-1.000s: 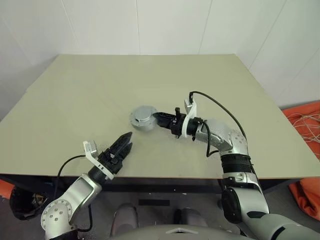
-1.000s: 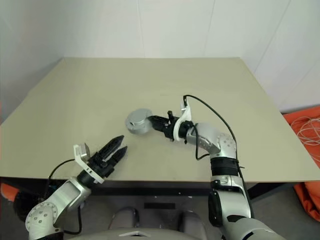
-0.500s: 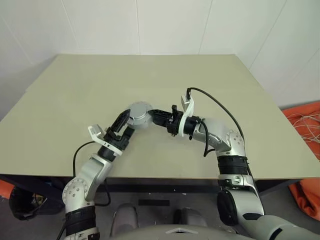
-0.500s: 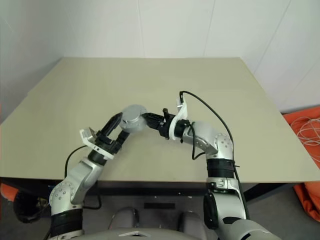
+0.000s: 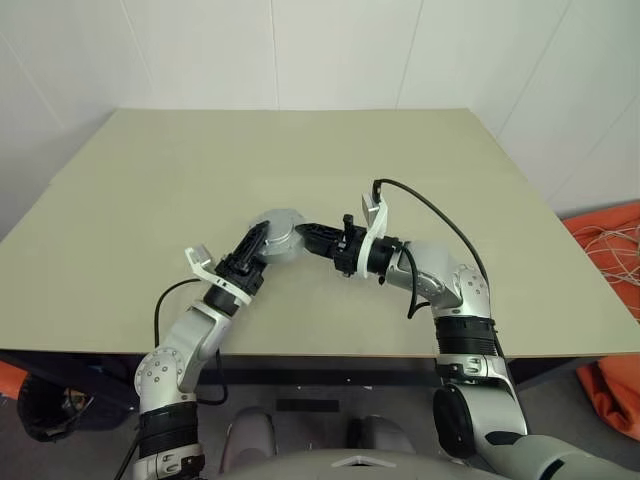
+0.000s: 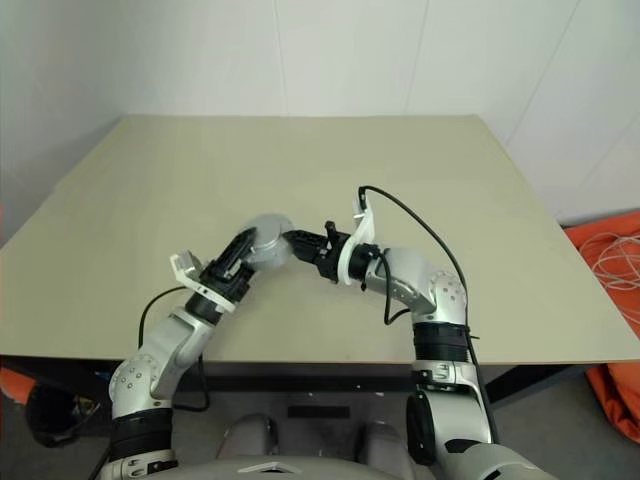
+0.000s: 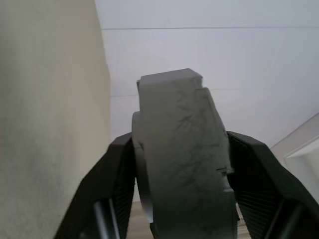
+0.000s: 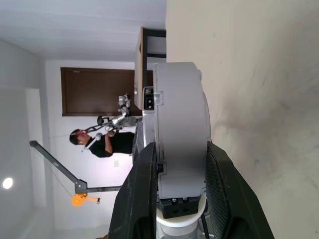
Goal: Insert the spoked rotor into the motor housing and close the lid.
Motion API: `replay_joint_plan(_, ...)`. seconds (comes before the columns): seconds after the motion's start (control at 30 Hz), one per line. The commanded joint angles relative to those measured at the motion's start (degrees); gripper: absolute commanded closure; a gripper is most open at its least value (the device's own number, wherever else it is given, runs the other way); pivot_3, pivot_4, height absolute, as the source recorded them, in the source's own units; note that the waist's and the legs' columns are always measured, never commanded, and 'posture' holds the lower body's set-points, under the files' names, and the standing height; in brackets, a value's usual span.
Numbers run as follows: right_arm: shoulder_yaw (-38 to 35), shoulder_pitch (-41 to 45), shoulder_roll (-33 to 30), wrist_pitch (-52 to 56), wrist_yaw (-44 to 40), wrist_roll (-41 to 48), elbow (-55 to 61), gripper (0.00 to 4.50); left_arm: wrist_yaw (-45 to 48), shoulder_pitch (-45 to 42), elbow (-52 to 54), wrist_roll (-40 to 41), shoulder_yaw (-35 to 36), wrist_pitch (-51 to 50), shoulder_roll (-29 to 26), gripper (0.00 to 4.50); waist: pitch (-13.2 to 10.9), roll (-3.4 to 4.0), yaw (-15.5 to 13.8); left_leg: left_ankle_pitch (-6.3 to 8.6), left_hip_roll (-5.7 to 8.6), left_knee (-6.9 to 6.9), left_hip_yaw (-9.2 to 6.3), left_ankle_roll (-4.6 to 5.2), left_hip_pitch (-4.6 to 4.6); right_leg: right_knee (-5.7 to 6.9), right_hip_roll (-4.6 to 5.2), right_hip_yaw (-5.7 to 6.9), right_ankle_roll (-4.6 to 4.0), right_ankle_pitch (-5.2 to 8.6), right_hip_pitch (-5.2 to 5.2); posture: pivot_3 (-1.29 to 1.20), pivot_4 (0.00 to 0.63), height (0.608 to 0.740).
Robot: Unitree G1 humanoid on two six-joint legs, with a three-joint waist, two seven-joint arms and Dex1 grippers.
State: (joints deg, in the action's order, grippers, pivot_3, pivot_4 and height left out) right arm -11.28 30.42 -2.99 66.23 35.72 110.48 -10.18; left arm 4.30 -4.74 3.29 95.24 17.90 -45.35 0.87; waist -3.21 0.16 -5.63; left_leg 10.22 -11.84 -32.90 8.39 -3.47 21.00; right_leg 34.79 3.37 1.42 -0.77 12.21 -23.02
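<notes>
Motor housing, a round grey metal cup with its grey disc lid closed over it (image 5: 276, 234), hangs just above the beige surface (image 5: 130, 190) near the middle, clamped between both arms. From the left, the left gripper (image 5: 254, 244) reaches up and to the right, its two black fingers (image 7: 112, 191) set on either face of the casing's edge; in the left wrist view they bracket the body closely, though whether they press firmly yet I cannot tell. On the right, the right gripper (image 5: 308, 233) comes in from the opposite side, its black fingers (image 8: 144, 199) pinching the casing across its thickness.

By my reading, lid and cup are already together and the step in hand is passing them from the right gripper to the left. To do it well, the left gripper should bear squarely on the flat faces, opposite the right one's hold, so the casing changes hands without twisting or slipping out.

The casing is tilted, one flat face turned up and towards the robot's left. Its short axis runs through the thickness; its broad faces lie between the fingers.

A person (image 8: 102, 142) stands in the background of the right wrist view.
</notes>
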Motion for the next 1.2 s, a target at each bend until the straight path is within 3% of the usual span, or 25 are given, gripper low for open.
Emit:
replay_joint_plan(0.03,-0.79,0.68,0.53,0.23,-0.88,2.52,3.33,3.4,-0.34,-0.44,1.83,0.51,-0.78,-0.37,-0.63,2.32,0.0,0.0,0.01,0.0,0.0,-0.02,-0.01,0.0,0.0,0.0,0.0,0.0,0.01,0.0,0.0,0.0,0.0,0.74)
replay_joint_plan(0.33,-1.01,0.28,-0.48,-1.67,-1.14,2.52,3.08,3.4,-1.19,-0.07,2.94,1.76,-1.04,0.75,0.31,2.33,0.0,0.0,0.02,0.0,0.0,-0.12,-0.01,0.0,-0.01,0.01,0.02,0.0,0.1,-0.07,0.06,0.0,0.0,0.74)
replay_joint_plan(0.67,0.82,-0.96,-3.69,-5.41,0.15,1.54,1.97,0.03,-0.85,-0.21,3.46,1.02,-0.95,2.28,0.65,2.39,0.01,-0.01,0.0,0.0,0.02,-0.15,-0.01,0.0,0.01,0.02,0.05,0.0,0.12,-0.08,0.07,0.0,0.0,0.74)
replay_joint_plan(0.73,0.84,-1.19,-4.39,-8.09,0.76,-3.54,1.11,0.0,-0.72,-0.26,3.8,0.19,-0.55,3.46,0.88,2.39,0.01,-0.01,0.01,0.0,0.02,-0.18,-0.01,0.0,0.0,0.02,0.06,0.0,0.14,-0.09,0.09,0.0,0.0,0.74)
replay_joint_plan(0.8,0.93,-1.63,-5.85,-14.72,2.48,-16.31,-0.96,0.0,-1.14,-0.33,4.14,-3.35,0.28,6.82,1.29,2.39,0.03,-0.04,0.01,0.0,0.03,-0.2,-0.01,0.0,0.01,0.02,0.07,0.0,0.15,-0.1,0.12,0.0,0.0,0.74)
replay_joint_plan(0.87,-0.38,-2.04,-6.66,-17.83,0.96,-21.94,-3.02,0.0,-2.32,-0.62,4.13,-7.69,1.31,11.04,1.89,2.39,0.06,-0.09,0.0,0.0,0.05,-0.21,-0.01,-0.01,0.09,0.0,0.11,0.02,0.16,-0.1,0.2,0.0,0.0,0.74)
replay_joint_plan(1.2,-2.49,-2.57,-4.94,-13.6,-3.95,-23.97,-2.48,0.0,-9.25,-4.01,2.59,-20.41,7.92,26.9,4.24,2.39,0.18,-0.39,0.08,0.0,0.06,-0.36,-0.02,0.0,0.07,-0.06,0.12,0.0,0.27,-0.16,0.19,0.0,0.0,0.74)
